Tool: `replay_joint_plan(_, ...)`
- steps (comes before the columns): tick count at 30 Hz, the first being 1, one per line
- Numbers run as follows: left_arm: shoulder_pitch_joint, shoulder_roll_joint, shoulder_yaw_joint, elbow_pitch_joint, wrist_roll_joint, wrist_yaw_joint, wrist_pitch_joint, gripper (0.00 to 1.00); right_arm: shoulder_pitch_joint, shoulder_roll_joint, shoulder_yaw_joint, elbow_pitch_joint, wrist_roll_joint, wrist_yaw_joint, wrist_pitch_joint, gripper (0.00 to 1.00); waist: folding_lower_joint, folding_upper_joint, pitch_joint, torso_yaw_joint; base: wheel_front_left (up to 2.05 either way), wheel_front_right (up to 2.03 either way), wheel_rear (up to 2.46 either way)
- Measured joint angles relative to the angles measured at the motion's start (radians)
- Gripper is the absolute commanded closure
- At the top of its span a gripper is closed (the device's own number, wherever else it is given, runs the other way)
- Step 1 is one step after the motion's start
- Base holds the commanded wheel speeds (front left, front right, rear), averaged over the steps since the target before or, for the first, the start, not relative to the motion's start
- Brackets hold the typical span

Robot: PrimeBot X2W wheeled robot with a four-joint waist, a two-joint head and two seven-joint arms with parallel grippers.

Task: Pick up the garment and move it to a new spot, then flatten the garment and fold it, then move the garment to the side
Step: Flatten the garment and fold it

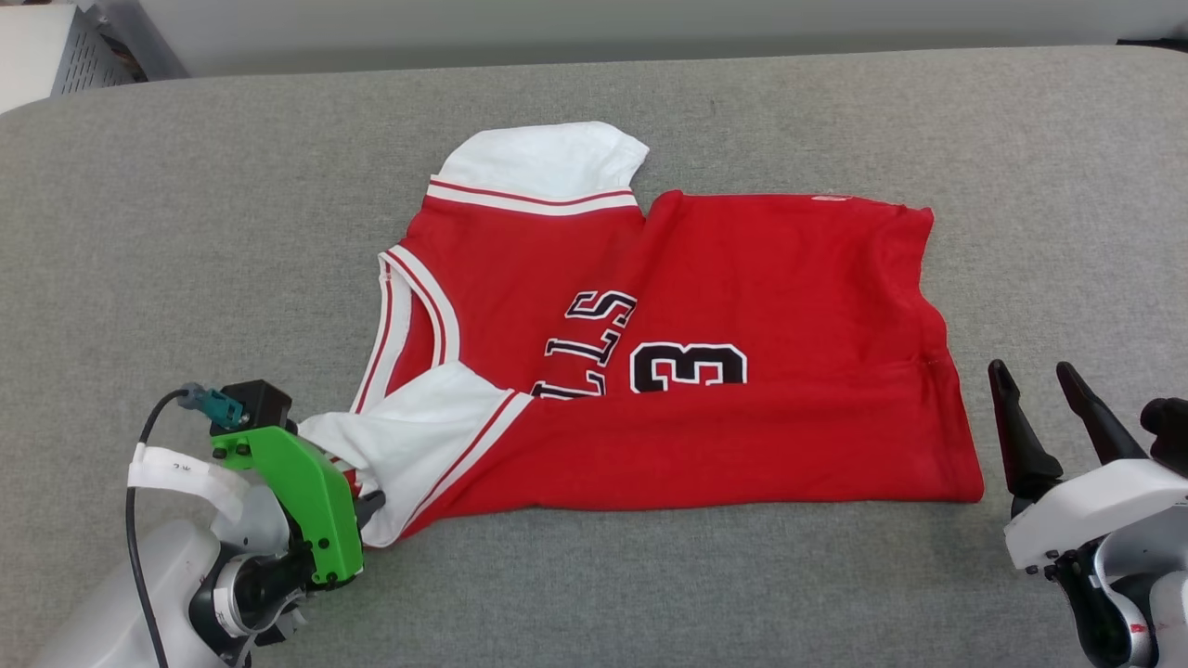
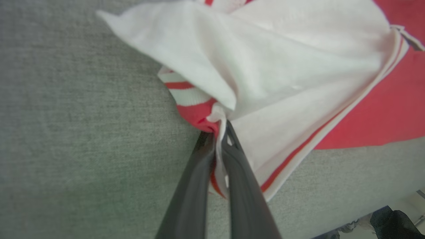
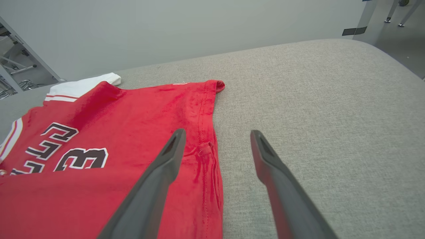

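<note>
Clamping the near-left sleeve (image 1: 418, 436), the left gripper (image 2: 219, 131) holds the jersey (image 1: 742, 278), which stretches rightward to the spread-open right gripper (image 1: 1032, 369).

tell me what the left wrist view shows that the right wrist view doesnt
Left wrist view alone: the left gripper shut on the garment at its near white sleeve, striped trim crumpled in the grip. Right wrist view alone: the right gripper open beside the red hem, the black number 3, the far sleeve. Both: red fabric and the grey table.
</note>
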Motion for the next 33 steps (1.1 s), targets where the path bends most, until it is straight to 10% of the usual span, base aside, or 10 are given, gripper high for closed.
replay_joint_plan(16, 0.003, 0.075, 0.029, -0.239, 0.094, 0.102, -0.084, 1.00, -0.002, -0.141, 0.045, 0.030, 0.170, 0.000, 0.485, 0.00, 0.0000, 0.0000, -0.007, 0.037, 0.00, 0.00, 0.00)
replay_joint_plan(28, 0.003, 0.087, 0.022, -0.329, 0.125, 0.138, -0.086, 1.00, -0.061, -0.184, 0.173, 0.083, 0.212, -0.001, 0.620, 0.00, 0.0000, 0.0000, 0.053, 0.068, 0.00, 0.00, 0.00)
replay_joint_plan(29, 0.003, 0.086, 0.021, -0.328, 0.125, 0.140, -0.088, 1.00, -0.063, -0.188, 0.178, 0.085, 0.217, -0.001, 0.628, 0.04, 0.0000, 0.0000, 0.056, 0.070, 0.00, 0.00, 0.00)
replay_joint_plan(30, 0.003, 0.086, 0.021, -0.328, 0.125, 0.141, -0.089, 1.00, -0.066, -0.192, 0.184, 0.088, 0.221, -0.001, 0.638, 0.47, 0.0000, 0.0000, 0.059, 0.072, 0.00, 0.00, 0.00)
replay_joint_plan(32, 0.003, 0.086, 0.020, -0.327, 0.125, 0.142, -0.090, 1.00, -0.072, -0.193, 0.192, 0.089, 0.225, -0.001, 0.649, 1.00, 0.0000, -0.0001, 0.063, 0.075, 0.00, 0.00, 0.00)
replay_joint_plan(33, 0.003, 0.086, 0.020, -0.327, 0.125, 0.142, -0.090, 1.00, -0.074, -0.195, 0.192, 0.091, 0.229, -0.001, 0.651, 1.00, 0.0000, -0.0001, 0.063, 0.076, 0.00, 0.00, 0.00)
